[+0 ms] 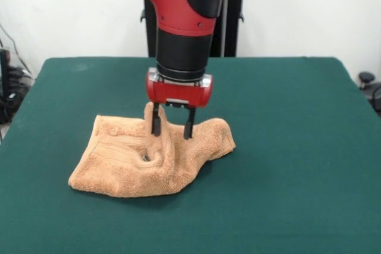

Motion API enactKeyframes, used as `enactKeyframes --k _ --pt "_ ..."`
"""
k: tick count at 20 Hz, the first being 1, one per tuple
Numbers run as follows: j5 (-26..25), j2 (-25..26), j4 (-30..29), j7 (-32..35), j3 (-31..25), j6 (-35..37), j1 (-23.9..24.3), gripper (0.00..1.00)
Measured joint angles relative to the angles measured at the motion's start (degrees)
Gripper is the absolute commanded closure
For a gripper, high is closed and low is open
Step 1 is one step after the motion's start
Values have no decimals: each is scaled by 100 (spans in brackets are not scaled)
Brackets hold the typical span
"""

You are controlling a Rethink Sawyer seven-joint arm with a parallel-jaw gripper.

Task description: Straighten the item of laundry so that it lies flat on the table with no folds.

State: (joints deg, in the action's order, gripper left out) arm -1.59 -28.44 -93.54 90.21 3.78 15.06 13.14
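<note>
while the fingers [172, 126] stand spread over a raised ridge, the towel [152, 159] lies rumpled mid-table [297, 147].

Crumpled tan towel [149, 159] lay on the green table [286, 165].
The terry cloth sat just left of the tabletop's centre, bunched into ridges, its upper middle raised in a peak toward 12 o'clock, a woven band stripe showing on its left half, corners reaching toward 3 and 8 o'clock.
</note>
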Motion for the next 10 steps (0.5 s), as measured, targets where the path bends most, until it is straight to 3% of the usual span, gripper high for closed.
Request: enactKeyframes --k 10 --pt "-1 -353 -274 0 1 -9 96 0"
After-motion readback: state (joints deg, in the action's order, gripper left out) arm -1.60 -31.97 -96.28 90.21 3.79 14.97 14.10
